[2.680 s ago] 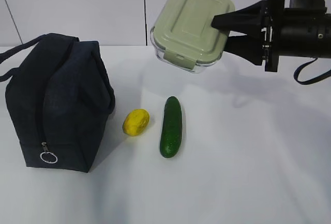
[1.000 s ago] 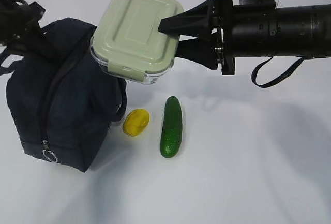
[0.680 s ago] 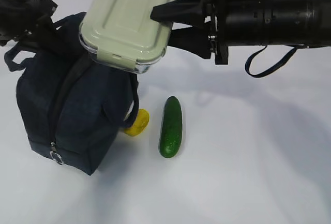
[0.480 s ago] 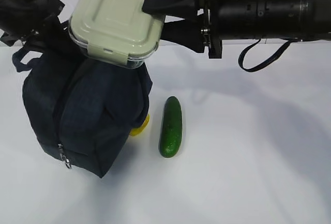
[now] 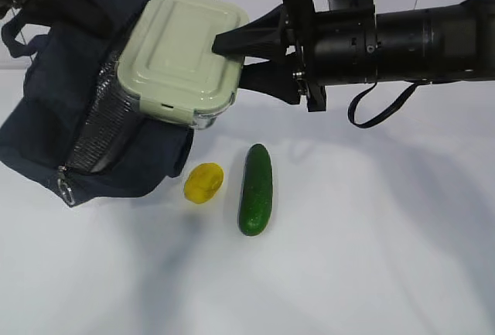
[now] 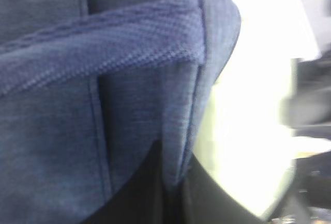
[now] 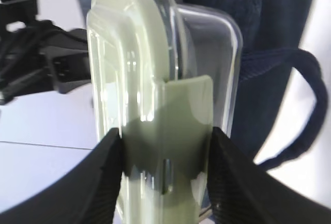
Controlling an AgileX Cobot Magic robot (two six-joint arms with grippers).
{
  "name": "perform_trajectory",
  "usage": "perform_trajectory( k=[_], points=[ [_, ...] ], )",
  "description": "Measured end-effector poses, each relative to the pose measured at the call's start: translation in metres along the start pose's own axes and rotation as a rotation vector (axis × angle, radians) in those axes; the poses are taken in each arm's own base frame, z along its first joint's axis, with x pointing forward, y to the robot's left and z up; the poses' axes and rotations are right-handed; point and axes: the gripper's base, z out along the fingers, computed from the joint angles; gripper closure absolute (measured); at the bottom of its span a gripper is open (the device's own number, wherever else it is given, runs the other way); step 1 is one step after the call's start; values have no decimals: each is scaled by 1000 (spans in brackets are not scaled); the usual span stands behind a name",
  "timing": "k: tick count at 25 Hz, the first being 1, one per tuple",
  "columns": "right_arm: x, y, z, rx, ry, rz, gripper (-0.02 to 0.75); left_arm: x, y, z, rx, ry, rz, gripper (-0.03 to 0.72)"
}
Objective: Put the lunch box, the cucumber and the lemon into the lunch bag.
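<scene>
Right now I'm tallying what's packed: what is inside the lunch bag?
The lunch bag gapes, showing silver lining. The lunch box, held by the right gripper, sits at its mouth. Deeper inside is hidden. The lemon and the cucumber lie on the table.

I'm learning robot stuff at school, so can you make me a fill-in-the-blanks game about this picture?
1. The right end effector is holding the ____ by its edge.
2. The lunch bag is open, and its inside lining looks ____.
3. On the table, the lemon lies right next to the ____.
4. The lid of the lunch box is pale ____.

Missing words: lunch box; silver; cucumber; green
</scene>
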Motion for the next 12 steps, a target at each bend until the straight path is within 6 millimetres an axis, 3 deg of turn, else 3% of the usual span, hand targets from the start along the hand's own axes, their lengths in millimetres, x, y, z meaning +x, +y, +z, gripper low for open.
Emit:
perform_trajectory(
  k=[6, 12],
  points=[
    [-1, -9, 0, 98, -12, -35, 381, -3, -10, -4, 82, -23, -20, 703],
    [0, -13, 7, 69, -19, 1, 381, -5, -15, -4, 146, -47, -49, 703]
  ],
)
